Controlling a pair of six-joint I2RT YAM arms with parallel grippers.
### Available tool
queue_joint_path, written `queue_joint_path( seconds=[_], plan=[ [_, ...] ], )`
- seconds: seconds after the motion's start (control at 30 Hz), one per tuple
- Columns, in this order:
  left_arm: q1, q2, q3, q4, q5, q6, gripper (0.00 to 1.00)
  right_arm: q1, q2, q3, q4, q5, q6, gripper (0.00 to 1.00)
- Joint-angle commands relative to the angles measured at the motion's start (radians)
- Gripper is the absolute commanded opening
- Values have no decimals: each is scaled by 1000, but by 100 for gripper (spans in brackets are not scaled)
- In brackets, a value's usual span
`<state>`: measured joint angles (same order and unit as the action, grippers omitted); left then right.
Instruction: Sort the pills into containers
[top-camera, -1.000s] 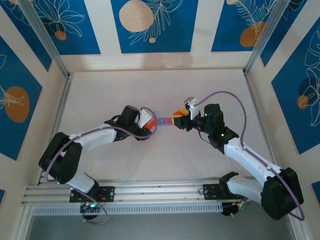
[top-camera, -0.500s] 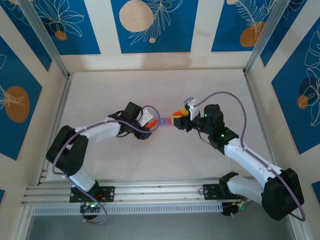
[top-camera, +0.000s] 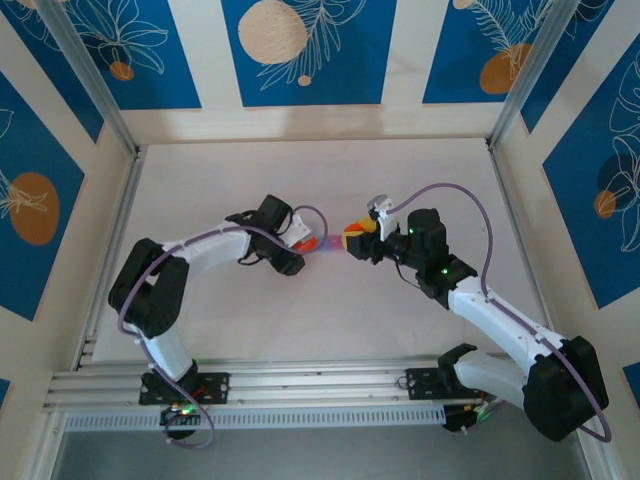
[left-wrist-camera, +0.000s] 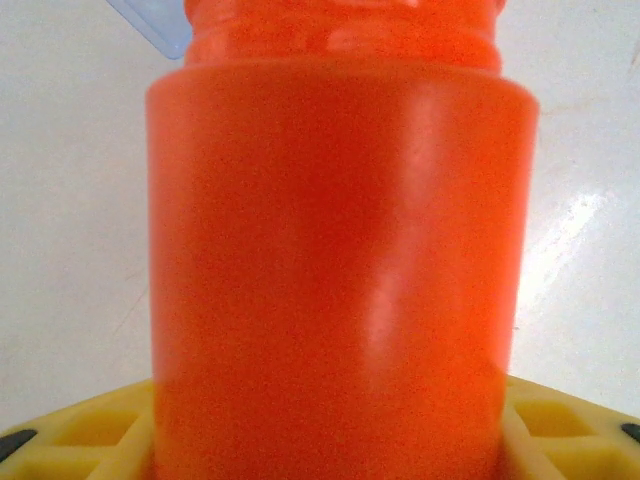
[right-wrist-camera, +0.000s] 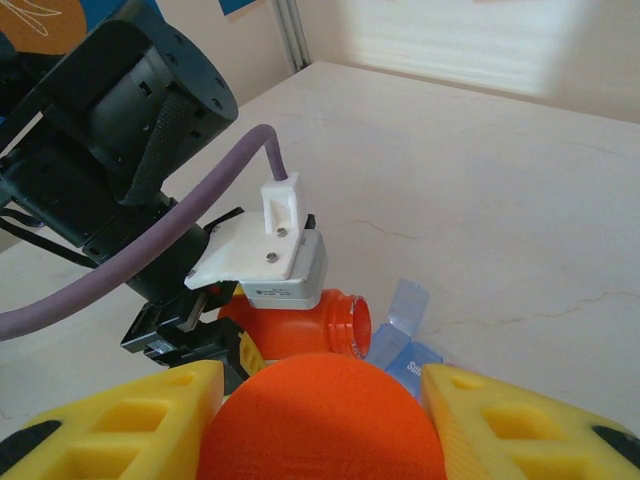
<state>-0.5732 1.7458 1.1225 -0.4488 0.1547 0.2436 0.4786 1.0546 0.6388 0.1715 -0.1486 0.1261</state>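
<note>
Translucent pale-blue plastic containers (right-wrist-camera: 405, 315)

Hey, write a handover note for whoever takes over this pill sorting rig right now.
Left end effector: shut on the orange bottle, held sideways, open mouth beside the pill box.
Right end effector: shut on a round orange cap.
Pill box: between the two, blue lid raised.
Done: bottle uncapped.
Left: pour and sort pills; whether any are in the box, cannot tell.
</note>
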Motion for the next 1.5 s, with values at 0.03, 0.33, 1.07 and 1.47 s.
queue_joint_path(
  seconds=[0.03, 0.33, 1.07, 1.47],
  plan=[
    [10, 23, 47, -73, -8, 33, 0, 7, -21, -13, 17, -1, 9, 30],
    [10, 56, 102, -129, -29, 54, 0, 6, -25, -11, 12, -3, 10, 30],
    [5, 173, 297, -335, -96, 134, 0, 8, -45, -10, -6, 8, 12, 30],
    [-10, 228, 387, -411, -132, 158, 0, 8, -49, -11, -12, 10, 14, 30]
  ],
)
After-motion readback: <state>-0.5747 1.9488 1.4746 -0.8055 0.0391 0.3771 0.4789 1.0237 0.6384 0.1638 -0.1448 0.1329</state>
